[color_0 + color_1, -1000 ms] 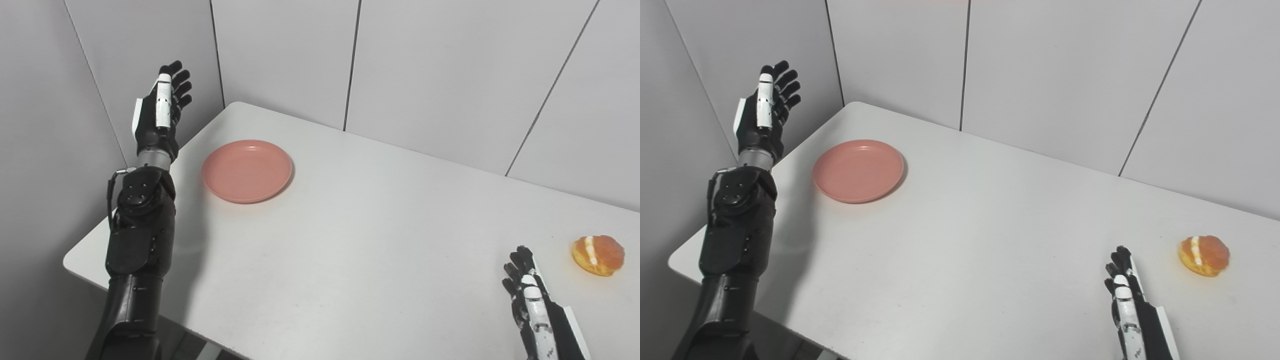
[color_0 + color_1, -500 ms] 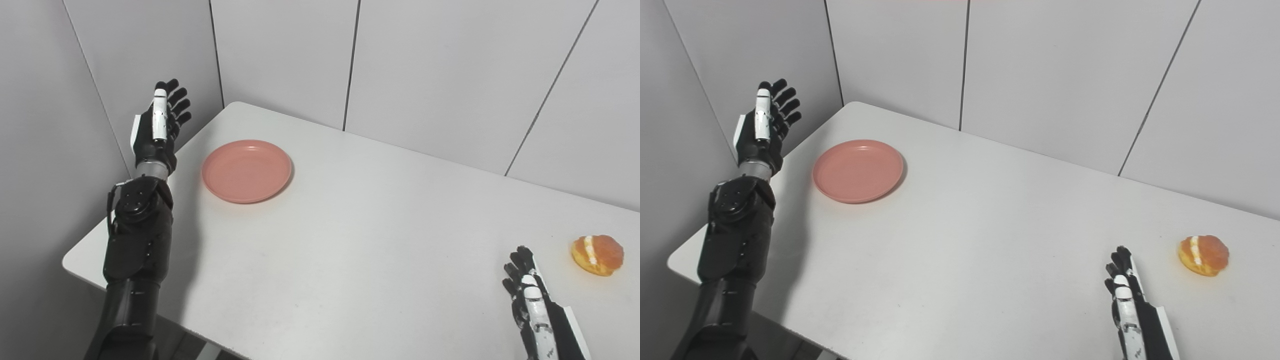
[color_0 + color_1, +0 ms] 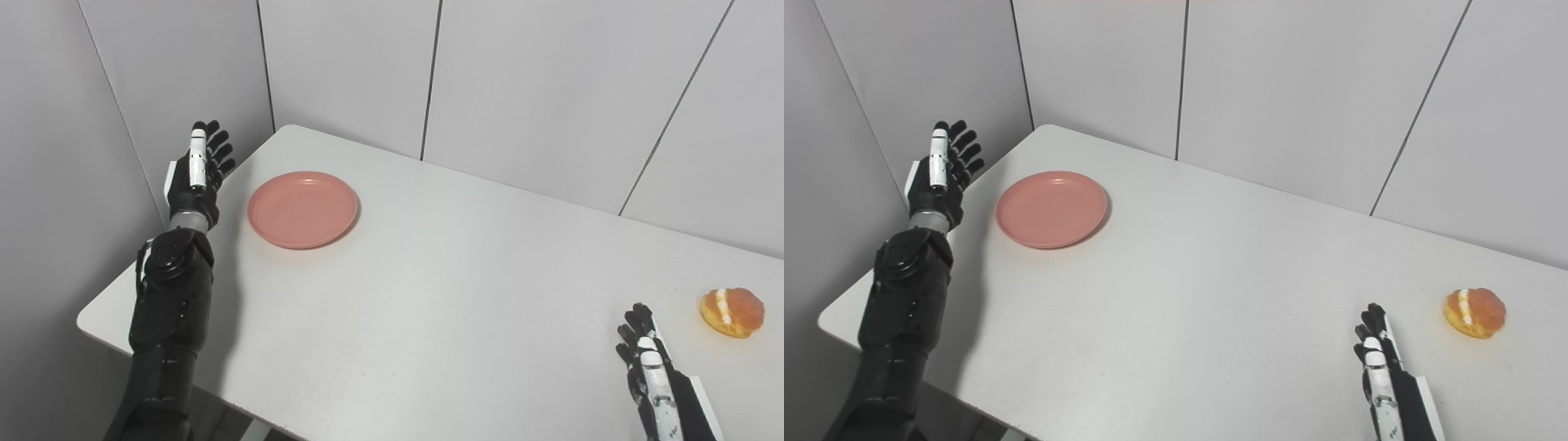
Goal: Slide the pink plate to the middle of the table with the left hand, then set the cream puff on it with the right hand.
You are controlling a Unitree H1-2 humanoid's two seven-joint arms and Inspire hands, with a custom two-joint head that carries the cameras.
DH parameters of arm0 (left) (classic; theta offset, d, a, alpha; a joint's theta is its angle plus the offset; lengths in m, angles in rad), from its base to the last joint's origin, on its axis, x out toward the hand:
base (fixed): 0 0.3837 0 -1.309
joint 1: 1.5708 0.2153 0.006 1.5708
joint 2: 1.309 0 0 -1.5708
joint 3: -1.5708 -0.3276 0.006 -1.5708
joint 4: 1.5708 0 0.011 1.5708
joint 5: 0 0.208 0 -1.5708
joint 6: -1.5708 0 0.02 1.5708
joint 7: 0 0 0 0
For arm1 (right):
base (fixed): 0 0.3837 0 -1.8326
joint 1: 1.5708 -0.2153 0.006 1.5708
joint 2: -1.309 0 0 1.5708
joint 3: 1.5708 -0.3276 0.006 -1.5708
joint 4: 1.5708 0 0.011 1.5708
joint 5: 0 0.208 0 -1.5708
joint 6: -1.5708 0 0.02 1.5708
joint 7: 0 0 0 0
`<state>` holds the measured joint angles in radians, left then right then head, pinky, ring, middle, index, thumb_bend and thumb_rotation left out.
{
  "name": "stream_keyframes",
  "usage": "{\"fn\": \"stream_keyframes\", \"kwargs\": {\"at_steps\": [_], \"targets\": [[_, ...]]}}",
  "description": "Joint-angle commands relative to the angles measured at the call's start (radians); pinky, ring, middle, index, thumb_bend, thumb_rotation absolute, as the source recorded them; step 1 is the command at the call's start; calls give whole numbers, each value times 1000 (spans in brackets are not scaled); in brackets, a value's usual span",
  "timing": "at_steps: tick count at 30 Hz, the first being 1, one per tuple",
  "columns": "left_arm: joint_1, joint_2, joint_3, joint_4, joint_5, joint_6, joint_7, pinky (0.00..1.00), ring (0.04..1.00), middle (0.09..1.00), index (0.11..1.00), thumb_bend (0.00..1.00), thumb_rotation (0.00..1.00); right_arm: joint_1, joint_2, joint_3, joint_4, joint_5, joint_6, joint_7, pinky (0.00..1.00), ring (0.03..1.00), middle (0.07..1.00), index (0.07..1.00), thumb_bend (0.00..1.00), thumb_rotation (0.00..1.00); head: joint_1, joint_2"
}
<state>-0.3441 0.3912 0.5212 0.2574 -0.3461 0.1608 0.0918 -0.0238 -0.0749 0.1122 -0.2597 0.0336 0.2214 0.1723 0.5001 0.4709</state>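
Lower than a second ago, the left hand [image 3: 197, 174] now hangs at about the level of the table's far-left edge instead of high against the wall; everything else is where it was.

From the left eye, that hand is held upright beside the table [image 3: 429, 294], fingers spread and pointing up, holding nothing. It is near the plate [image 3: 302, 209] but apart from it, out past the table edge. The plate lies flat and bare on the far-left part of the table, not in the middle. The puff [image 3: 732, 312] sits on the table at the right, a white cream line across its top. The right hand [image 3: 650, 373] rests low at the bottom right, fingers stretched out and slightly apart, holding nothing, near the puff but not touching it.

From the right eye, the same layout shows a little shifted: left hand [image 3: 941, 174] open and raised just left of the plate [image 3: 1051, 209], puff [image 3: 1474, 313] well apart from the plate across the table, right hand [image 3: 1381, 376] open at the bottom edge. The table [image 3: 1182, 288] is plain white with rounded corners. Grey panelled walls [image 3: 1286, 92] with dark vertical seams close it in behind and on the left.
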Motion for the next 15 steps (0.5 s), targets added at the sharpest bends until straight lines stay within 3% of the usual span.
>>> {"fn": "stream_keyframes", "kwargs": {"at_steps": [1,15], "targets": [[-34,19,-3,-12,-7,-46,-14,911,918,909,877,370,1000,-15,3,-4,-35,10,-15,-1,1000,1000,1000,1000,0,1000,-1,2],[-38,15,-11,67,-22,-77,-25,922,918,912,891,372,1000,-13,-2,-3,-32,6,-26,-1,1000,1000,1000,1000,0,1000,0,9]]}}
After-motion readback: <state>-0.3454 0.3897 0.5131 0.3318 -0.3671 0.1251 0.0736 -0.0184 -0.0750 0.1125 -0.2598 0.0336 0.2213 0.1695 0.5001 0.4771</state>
